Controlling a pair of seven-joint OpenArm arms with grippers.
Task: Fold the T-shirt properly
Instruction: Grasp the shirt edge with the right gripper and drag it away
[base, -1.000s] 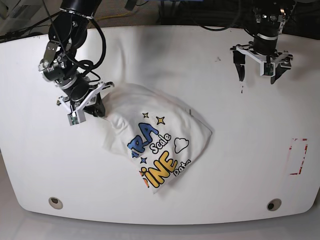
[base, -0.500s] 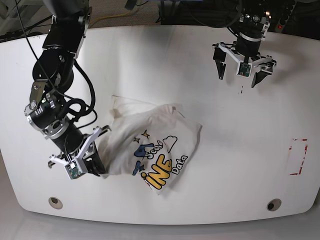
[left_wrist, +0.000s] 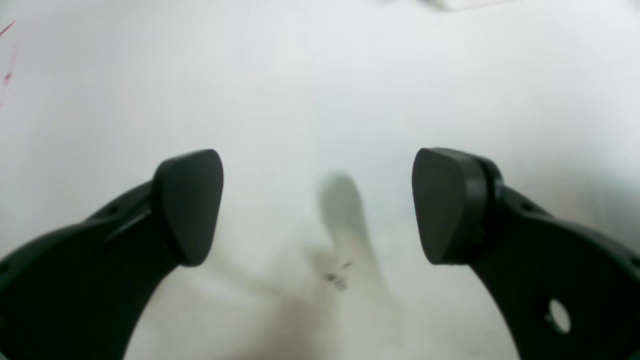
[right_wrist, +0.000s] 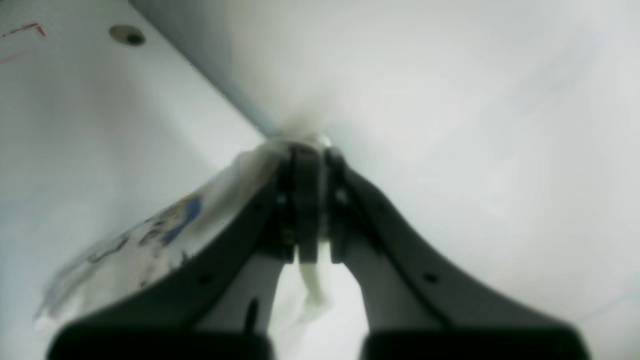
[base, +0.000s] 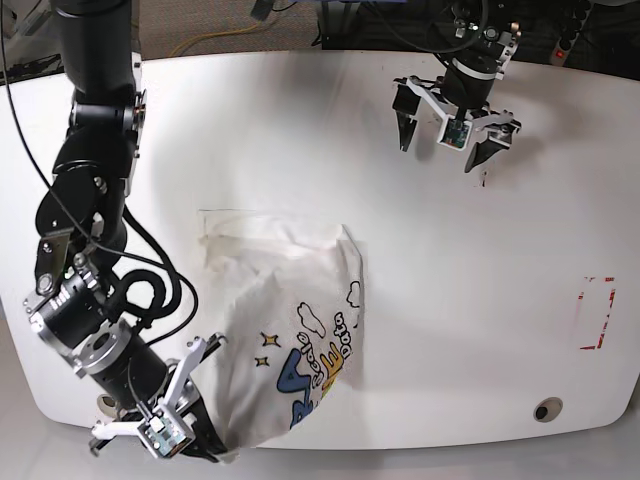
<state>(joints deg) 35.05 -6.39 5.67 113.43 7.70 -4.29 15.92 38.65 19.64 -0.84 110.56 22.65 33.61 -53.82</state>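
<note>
Up close, the left wrist view shows the left gripper (left_wrist: 317, 205) spread wide over the bare white table (left_wrist: 320, 75), holding nothing. Next, the right wrist view shows the right gripper (right_wrist: 307, 165) pinched tight on white cloth of the T-shirt (right_wrist: 165, 225). Lastly, the base view shows the T-shirt (base: 290, 330) stretched from mid-table to the near left edge, where the right gripper (base: 200, 440) grips it.

a white table (base: 300, 130) with rounded corners. the white t-shirt (base: 285, 305) lies crumpled at about 7 o'clock, print facing up. a red outlined rectangle mark (base: 597, 313) sits at 4 o'clock near the edge.
</note>
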